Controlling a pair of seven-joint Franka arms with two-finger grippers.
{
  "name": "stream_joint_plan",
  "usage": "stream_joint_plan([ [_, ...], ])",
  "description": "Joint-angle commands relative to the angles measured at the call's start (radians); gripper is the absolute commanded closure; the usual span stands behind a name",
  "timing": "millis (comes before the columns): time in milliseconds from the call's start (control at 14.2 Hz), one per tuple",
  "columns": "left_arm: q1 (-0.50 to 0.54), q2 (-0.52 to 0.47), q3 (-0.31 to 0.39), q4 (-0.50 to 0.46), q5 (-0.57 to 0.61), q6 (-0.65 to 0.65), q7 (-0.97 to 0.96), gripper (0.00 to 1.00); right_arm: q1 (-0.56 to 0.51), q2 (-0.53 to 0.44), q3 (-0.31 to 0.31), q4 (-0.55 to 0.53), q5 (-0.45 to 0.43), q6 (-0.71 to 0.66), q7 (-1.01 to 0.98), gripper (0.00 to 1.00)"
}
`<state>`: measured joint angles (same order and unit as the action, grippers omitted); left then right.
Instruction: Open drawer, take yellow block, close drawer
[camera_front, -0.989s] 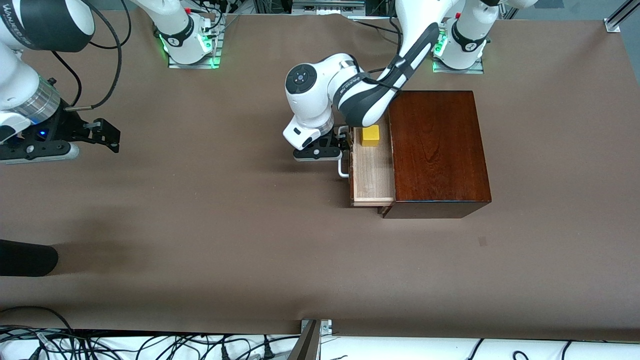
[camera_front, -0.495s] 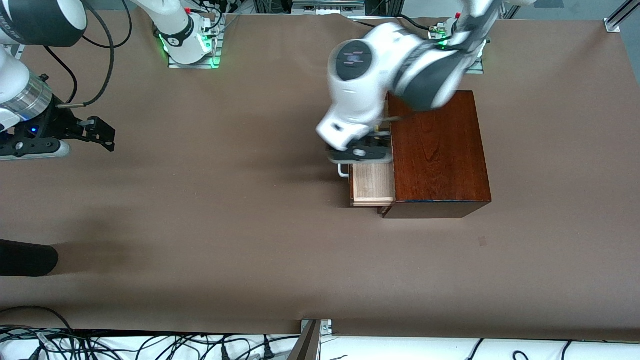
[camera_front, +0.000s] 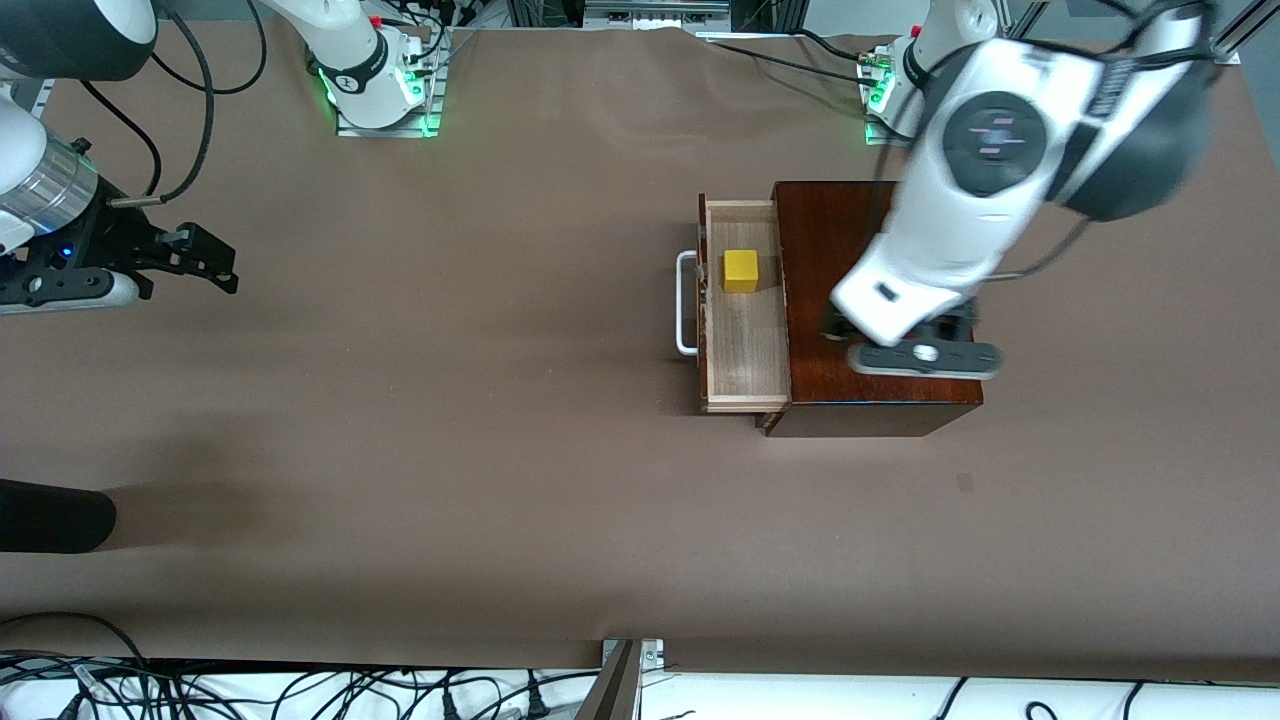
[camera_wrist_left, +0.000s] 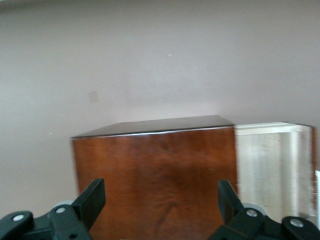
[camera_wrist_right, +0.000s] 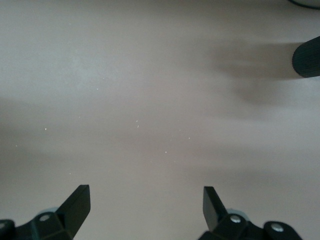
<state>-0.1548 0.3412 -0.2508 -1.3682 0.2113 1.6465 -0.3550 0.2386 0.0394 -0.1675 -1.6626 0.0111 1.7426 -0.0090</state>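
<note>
The drawer (camera_front: 742, 340) stands pulled out of the dark mahogany box (camera_front: 880, 300), its pale-wood tray open to the air and its white bar handle (camera_front: 684, 303) pointing toward the right arm's end of the counter (camera_front: 450, 450). In the front view the tray sits at nine o'clock from the box. The yellow block (camera_front: 741, 271) rests on the tray floor, toward the tray's twelve o'clock end, close to the drawer front and apart from both pincers.

The left pincer (camera_front: 925, 358) hangs over the top of the box, at about four o'clock from the block in the front view. In the left wrist view its two dark fingers (camera_wrist_left: 92, 200) stand wide apart with nothing between them, so the left pincer (camera_wrist_left: 160, 202) is released, and the box top (camera_wrist_left: 155, 170) and the pale tray (camera_wrist_left: 265, 170) lie below it.

The right pincer (camera_front: 205, 265) waits over bare counter at the right arm's end, well apart from the box, at nine o'clock from the drawer in the front view. In the right wrist view its fingertips (camera_wrist_right: 77, 202) are spread and empty; the right pincer (camera_wrist_right: 145, 205) is released over the brown surface. A dark rounded object (camera_front: 50, 515) lies at the counter's edge at that same end, nearer to the front camera.
</note>
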Motion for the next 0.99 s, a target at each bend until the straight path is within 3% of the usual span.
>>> stream_joint_plan([
  [0, 0.093, -0.071, -0.010, -0.034, -0.049, -0.036, 0.117, 0.00, 0.002, -0.026, 0.006, -0.005, 0.015, -0.032, 0.000, 0.00],
  [919, 0.216, -0.085, -0.001, -0.023, -0.106, -0.077, 0.242, 0.00, 0.001, -0.015, 0.000, 0.003, 0.018, -0.012, -0.006, 0.00],
])
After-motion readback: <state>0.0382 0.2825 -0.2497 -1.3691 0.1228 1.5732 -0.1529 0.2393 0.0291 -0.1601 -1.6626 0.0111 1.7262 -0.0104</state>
